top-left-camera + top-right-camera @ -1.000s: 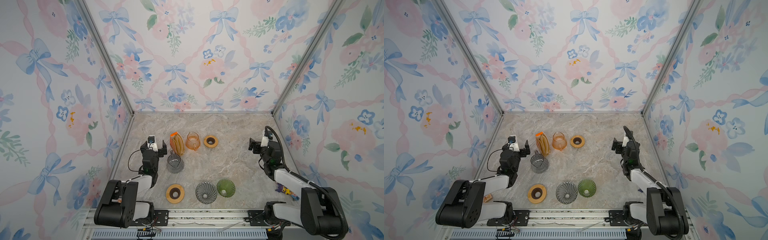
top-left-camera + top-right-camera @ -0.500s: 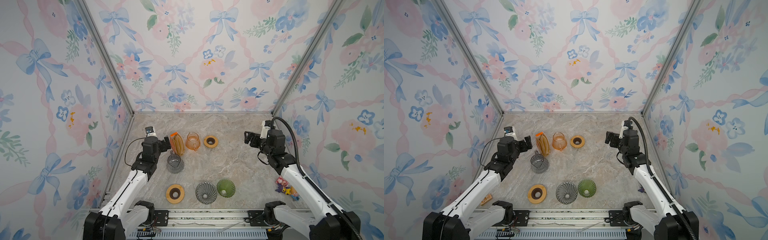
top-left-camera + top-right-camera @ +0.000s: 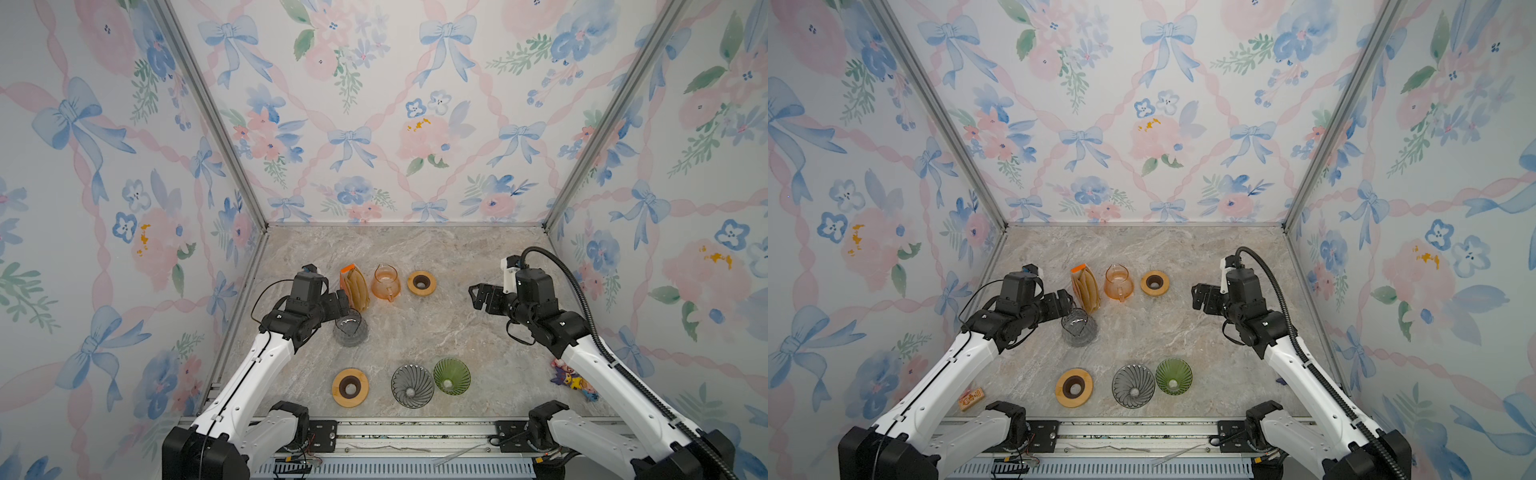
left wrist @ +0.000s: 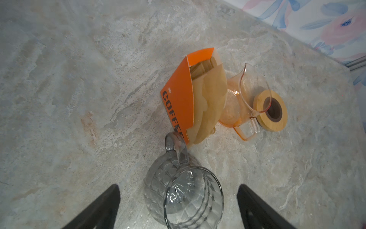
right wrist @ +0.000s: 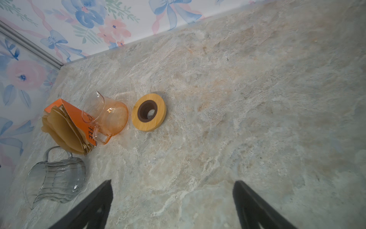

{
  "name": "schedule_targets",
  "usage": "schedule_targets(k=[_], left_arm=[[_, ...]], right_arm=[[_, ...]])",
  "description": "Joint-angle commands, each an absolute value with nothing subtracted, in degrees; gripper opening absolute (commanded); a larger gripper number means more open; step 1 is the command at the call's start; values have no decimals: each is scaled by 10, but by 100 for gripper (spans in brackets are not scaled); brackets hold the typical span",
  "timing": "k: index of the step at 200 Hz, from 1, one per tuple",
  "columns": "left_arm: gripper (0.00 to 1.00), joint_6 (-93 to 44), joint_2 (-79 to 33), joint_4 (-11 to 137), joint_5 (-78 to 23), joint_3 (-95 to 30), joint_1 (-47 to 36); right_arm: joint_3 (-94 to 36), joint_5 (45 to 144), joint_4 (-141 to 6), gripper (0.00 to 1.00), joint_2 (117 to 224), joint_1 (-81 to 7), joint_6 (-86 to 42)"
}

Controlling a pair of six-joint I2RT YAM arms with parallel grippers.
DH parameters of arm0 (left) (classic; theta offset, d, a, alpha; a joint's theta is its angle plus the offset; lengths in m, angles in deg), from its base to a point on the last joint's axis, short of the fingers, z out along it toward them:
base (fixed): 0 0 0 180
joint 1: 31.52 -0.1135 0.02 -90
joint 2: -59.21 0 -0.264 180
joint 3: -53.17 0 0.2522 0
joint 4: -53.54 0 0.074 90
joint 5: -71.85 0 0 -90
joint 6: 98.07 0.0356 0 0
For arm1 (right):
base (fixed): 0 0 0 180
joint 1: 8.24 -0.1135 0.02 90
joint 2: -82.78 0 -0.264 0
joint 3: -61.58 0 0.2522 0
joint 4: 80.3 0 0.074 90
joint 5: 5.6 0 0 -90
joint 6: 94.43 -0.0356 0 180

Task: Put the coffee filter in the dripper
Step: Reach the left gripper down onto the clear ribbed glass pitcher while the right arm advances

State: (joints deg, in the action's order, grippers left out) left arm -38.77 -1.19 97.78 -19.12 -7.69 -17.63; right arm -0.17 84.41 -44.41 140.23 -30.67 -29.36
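The coffee filter pack (image 3: pixel 355 289) stands untouched toward the back left of the surface, just behind the grey pitcher (image 3: pixel 351 330), and the grey dripper (image 3: pixel 412 385) and green dripper (image 3: pixel 451 376) sit empty near the front edge. The left gripper (image 4: pixel 178 187), folded low a second ago, now reaches over the pitcher with jaws wide and empty (picking a filter looks like the next step); the right gripper (image 3: pixel 476 297), equally wide and empty, now hangs out over the right side

The left arm (image 3: pixel 266 357) and right arm (image 3: pixel 590 357) have unfolded from their tucked pose and stretched out over the desk (image 3: pixel 457 332). The left pincer (image 3: pixel 343 300) now hangs over the grey glass pitcher (image 3: pixel 351 332), just short of the filter pack (image 3: pixel 355 286). The right pincer (image 3: pixel 476 296) has swung inward.
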Motion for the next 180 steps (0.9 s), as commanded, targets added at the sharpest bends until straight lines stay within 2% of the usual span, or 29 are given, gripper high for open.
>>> schedule_targets(k=[1, 41, 106, 180], left_arm=[[88, -374, -38, 1057, -228, -102, -173], [77, -355, -67, 1080, -228, -100, -173], [63, -355, -112, 1079, -190, -109, -165], [36, -359, -158, 1078, -175, -128, -142]], right_arm=[[0, 836, -402, 96, 1394, -337, -298], [4, 807, -388, 96, 1392, -373, -313], [10, 798, -380, 96, 1395, -383, -324], [12, 792, -379, 96, 1398, -385, -328]])
